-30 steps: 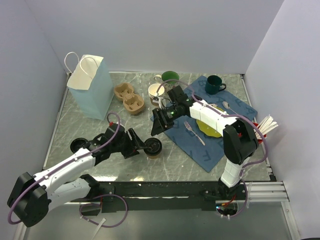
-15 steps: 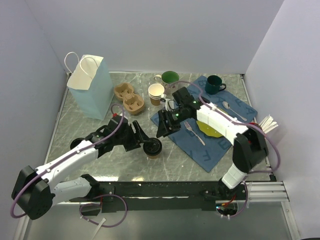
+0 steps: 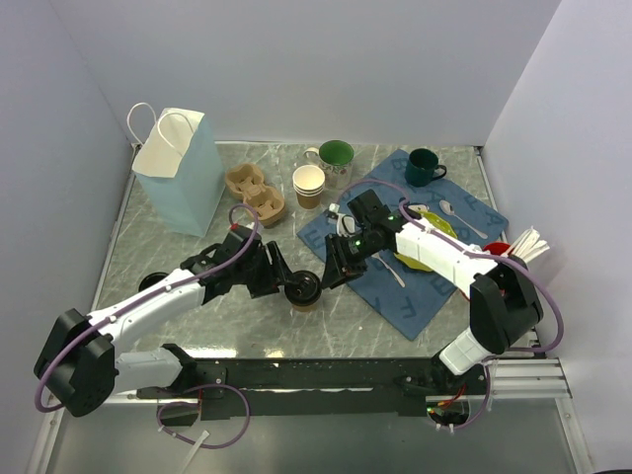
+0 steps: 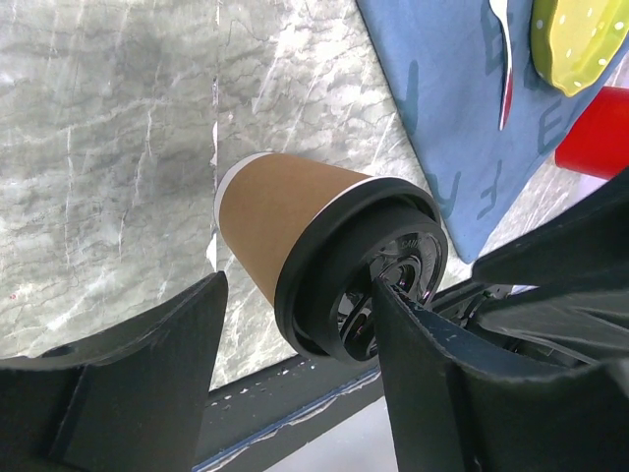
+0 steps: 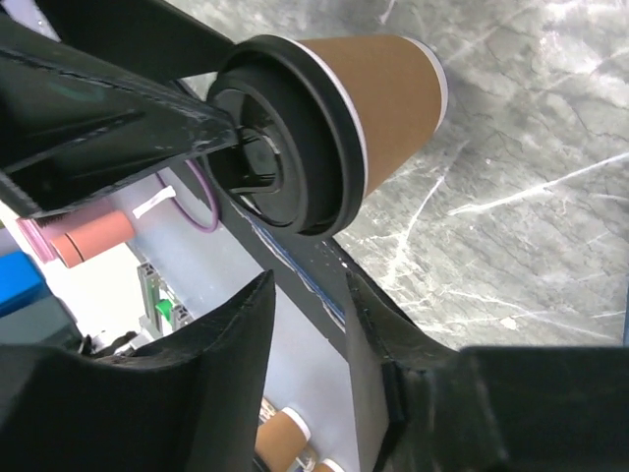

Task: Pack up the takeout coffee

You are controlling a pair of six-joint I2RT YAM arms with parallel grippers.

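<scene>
Top external view: the takeout coffee [image 3: 304,292] stands on the counter [image 3: 138,237] near the middle of its near edge, just off the left border of a blue mat [image 3: 434,288]. It is a small brown kraft cup with a white rim line under a round black lid; the lid has a raised ring and moulded detail in its recess.

The counter is grey marbled stone, enclosed by plain pale walls. A light-blue paper bag [image 3: 180,183] occupies the far left corner.

Check the left arm: it runs low from the near left corner toward the centre. Its left pincer [image 3: 286,279] is spread wide, with the cup between the jaws. In the left wrist view one finger [image 4: 423,364] touches the lid's top, while the other [image 4: 147,344] stands apart from the cup wall. It grips nothing.

Check the right arm: it crosses over the mat and angles down toward the cup. The right pincer [image 3: 334,269] sits just beside the lid, its jaws narrowly parted and holding nothing.
</scene>
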